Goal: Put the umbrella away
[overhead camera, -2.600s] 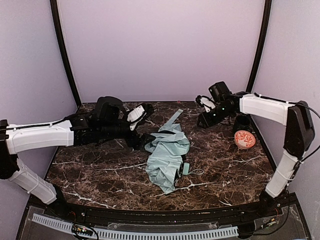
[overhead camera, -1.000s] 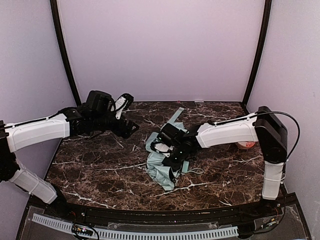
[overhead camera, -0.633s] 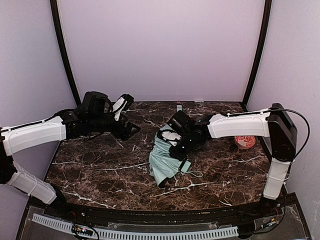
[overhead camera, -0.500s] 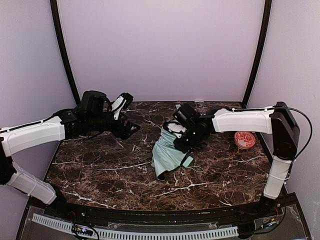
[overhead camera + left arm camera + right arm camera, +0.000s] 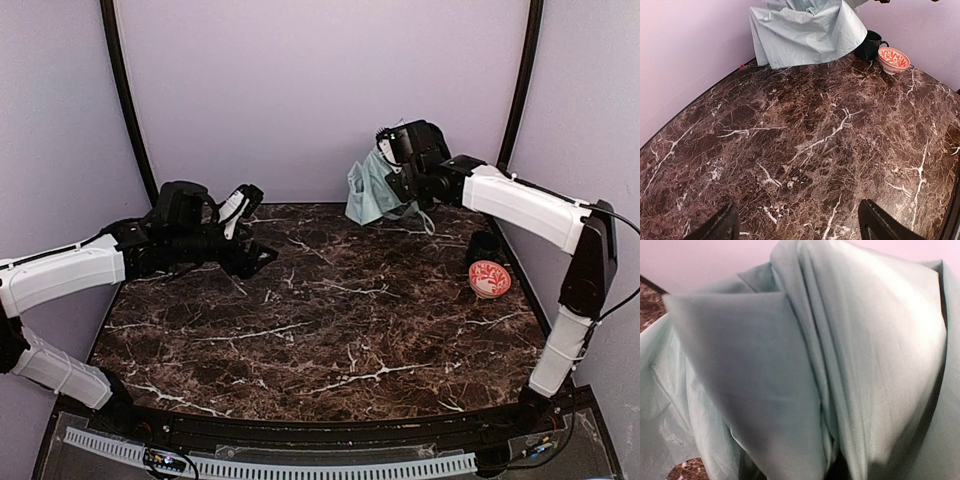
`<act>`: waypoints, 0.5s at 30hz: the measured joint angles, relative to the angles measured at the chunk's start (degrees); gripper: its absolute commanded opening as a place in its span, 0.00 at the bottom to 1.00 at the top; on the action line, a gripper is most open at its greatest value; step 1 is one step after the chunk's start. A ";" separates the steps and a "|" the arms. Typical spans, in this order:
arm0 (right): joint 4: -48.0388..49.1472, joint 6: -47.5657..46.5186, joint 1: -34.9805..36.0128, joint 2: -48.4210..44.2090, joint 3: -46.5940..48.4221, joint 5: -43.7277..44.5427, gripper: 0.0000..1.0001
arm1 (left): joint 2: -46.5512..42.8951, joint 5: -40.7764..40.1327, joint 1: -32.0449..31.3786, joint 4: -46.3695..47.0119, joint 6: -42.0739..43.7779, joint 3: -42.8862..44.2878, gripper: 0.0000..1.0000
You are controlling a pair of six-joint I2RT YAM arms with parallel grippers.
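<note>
I'm holding the umbrella (image 5: 371,194) up in the air with the right gripper (image 5: 400,166), off the table (image 5: 330,330) and well to the left of the bowl (image 5: 489,278), back toward the rear wall. I'm lifting it clear like this, I reckon, so the loose canopy is hanging down and gathering under its own weight instead of sprawling on the marble. From the right wrist, pale mint fabric is filling the whole view and hiding the fingers. Since the bundle is dangling from that gripper, I'm reading the jaws as pinching the cloth near its top. The right arm is reaching high and long, forearm angling up and away from the bowl and the wrist tipping down over the fabric.

The left gripper (image 5: 799,230) is hovering low over the marble on the far side from the bowl, jaws spread wide and holding nothing. Its arm is stretching out nearly flat, pointing toward the hanging canopy. I'm guessing it's waiting there to catch the free end. The dark cup (image 5: 484,245) is sitting just behind the bowl.
</note>
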 measured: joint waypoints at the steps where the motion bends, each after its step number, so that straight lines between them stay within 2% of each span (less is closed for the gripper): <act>1: 1.75 -1.57 0.59 -0.20 -0.15 2.84 0.00 | -0.07 -0.11 0.00 0.04 0.09 -0.02 0.83; 4: 6.69 -5.57 3.54 -0.46 -3.30 9.11 0.00 | -0.11 -0.37 0.00 0.26 0.33 -0.31 0.83; 8: 7.26 -9.94 10.80 0.74 -11.32 10.05 0.00 | -0.11 -0.76 0.00 0.26 0.52 -0.39 0.83; 10: 5.40 -11.13 15.61 3.19 -14.12 7.72 0.00 | -0.11 -1.09 0.00 0.28 0.57 -0.42 0.83; 15: -3.48 -12.13 25.35 9.86 -15.93 -5.49 0.00 | -0.11 -1.27 0.00 0.31 0.74 -0.42 0.83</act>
